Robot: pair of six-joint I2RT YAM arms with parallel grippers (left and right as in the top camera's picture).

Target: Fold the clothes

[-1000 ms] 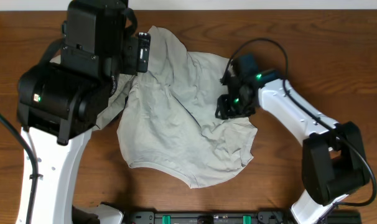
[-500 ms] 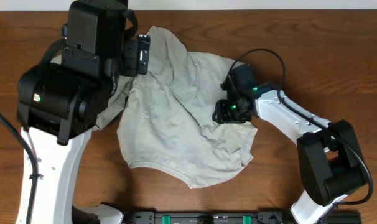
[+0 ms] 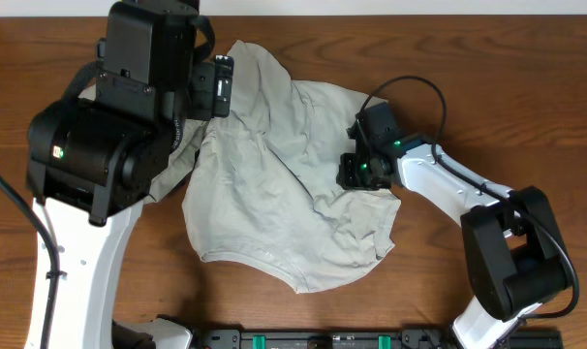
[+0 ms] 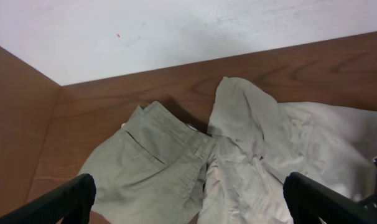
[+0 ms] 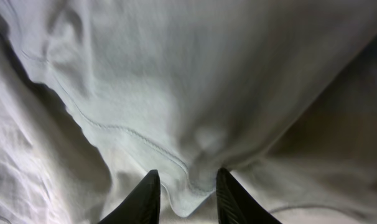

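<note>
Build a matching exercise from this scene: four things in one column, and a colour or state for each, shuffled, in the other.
Column one:
1. T-shirt
2. trousers
3. left gripper
4. right gripper

Column two:
A. fingers on either side of a hem fold
B. khaki-olive, stitched seams
C. pale off-white, crumpled on the table
D. wide open, holding nothing

Pairs: 1-C; 2-B; 3-D; 4-A
</note>
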